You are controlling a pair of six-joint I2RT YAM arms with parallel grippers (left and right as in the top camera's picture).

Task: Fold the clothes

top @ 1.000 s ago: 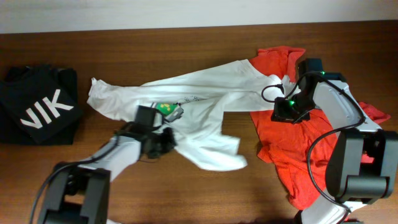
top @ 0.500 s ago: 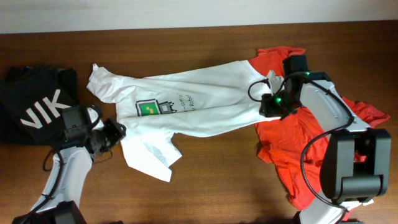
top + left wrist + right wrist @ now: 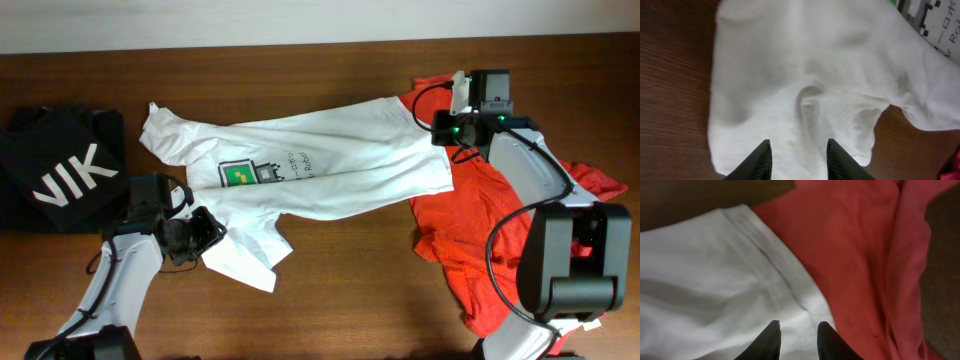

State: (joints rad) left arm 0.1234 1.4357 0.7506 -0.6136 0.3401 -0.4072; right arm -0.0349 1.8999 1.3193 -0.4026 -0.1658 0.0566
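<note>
The clothes, a white T-shirt with a green-and-yellow chest print, lie spread slantwise across the table, print up, with a lower flap folded toward the front left. My left gripper hovers open over that flap, white cloth showing between its fingers. My right gripper is at the shirt's right end, where the hem overlaps the red-orange shirt. Its jaws stand a little apart over the white cloth, and nothing is pinched that I can see.
A red-orange T-shirt lies crumpled at the right, partly under the white shirt's end. A black garment with white letters sits at the far left. Bare wooden table shows along the front.
The left gripper dragged the shirt's lower part leftward, flattening it with the print up, then opened and let go. The right gripper moved toward the table's far edge.
</note>
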